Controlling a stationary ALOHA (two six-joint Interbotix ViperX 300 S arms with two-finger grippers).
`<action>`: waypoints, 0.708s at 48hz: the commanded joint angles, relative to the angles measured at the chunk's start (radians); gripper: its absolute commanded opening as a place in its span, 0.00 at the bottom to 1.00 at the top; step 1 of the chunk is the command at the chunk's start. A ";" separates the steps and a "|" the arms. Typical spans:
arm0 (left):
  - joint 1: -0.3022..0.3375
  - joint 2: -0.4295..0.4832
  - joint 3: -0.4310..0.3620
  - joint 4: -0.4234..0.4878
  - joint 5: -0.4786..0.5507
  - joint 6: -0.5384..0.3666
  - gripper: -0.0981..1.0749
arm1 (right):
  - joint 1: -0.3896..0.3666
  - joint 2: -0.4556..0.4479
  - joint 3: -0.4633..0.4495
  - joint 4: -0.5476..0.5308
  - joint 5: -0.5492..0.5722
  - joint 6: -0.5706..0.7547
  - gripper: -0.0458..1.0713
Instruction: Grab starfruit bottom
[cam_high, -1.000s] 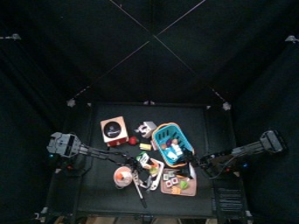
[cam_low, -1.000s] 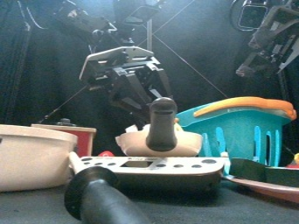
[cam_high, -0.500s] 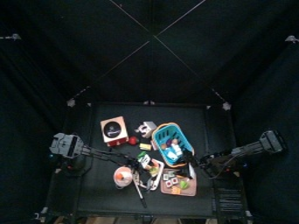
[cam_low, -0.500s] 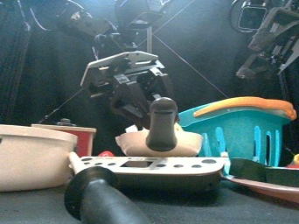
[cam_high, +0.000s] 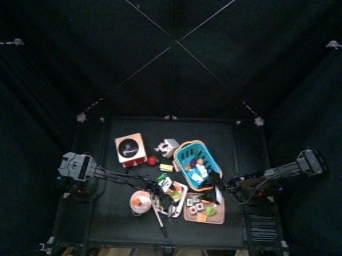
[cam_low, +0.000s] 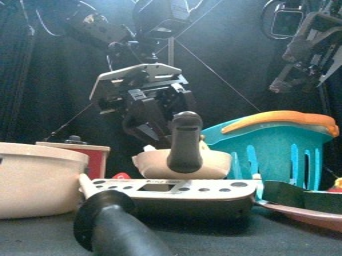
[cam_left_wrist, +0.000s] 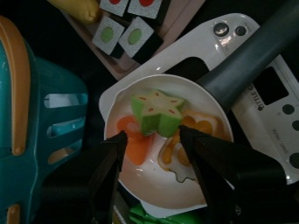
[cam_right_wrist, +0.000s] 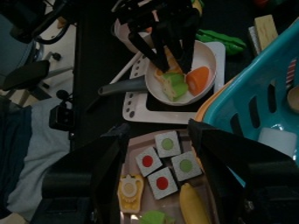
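1. Black curtains pen in a small black tabletop (cam_high: 107, 200) crowded with toy kitchen things.
2. Over the white pan (cam_left_wrist: 163, 175) hangs the left gripper (cam_left_wrist: 158, 144), its jaws spread wide and holding nothing.
3. Directly between those jaws, and below them, sits the starfruit (cam_left_wrist: 160, 111), a green star-shaped slice with a pale yellow face, lying in the pan's bowl.
4. An orange piece (cam_left_wrist: 138, 144) lies touching the starfruit on the side nearer the jaws; whether either jaw touches the fruit cannot be told.
5. Beyond the jaw tips, the pan's dark handle (cam_left_wrist: 251, 57) runs away over a white scale-like board (cam_left_wrist: 274, 96).
6. To one side of the jaws stands a teal basket (cam_left_wrist: 41, 114) with an orange rim.
7. Seen from the front, the left gripper (cam_low: 147, 100) hangs behind the upright dark handle (cam_low: 185, 140), just above the pan.
8. Raised and well apart from the pan, the right gripper (cam_right_wrist: 158, 140) has its jaws parted and empty.
9. Beneath the right jaws lies a tray of picture tiles (cam_right_wrist: 163, 162), with a yellow banana (cam_right_wrist: 193, 203) lying on it beside the tiles.
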 joint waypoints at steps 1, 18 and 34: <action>0.002 -0.006 -0.029 0.021 -0.003 0.006 0.84 | -0.003 -0.003 -0.011 0.002 -0.006 0.000 0.84; -0.012 0.011 -0.038 0.031 -0.014 0.035 0.84 | -0.008 -0.003 -0.011 0.002 -0.005 0.000 0.84; -0.032 0.026 -0.038 0.031 -0.055 0.041 0.83 | -0.014 -0.002 -0.002 0.018 -0.005 0.000 0.84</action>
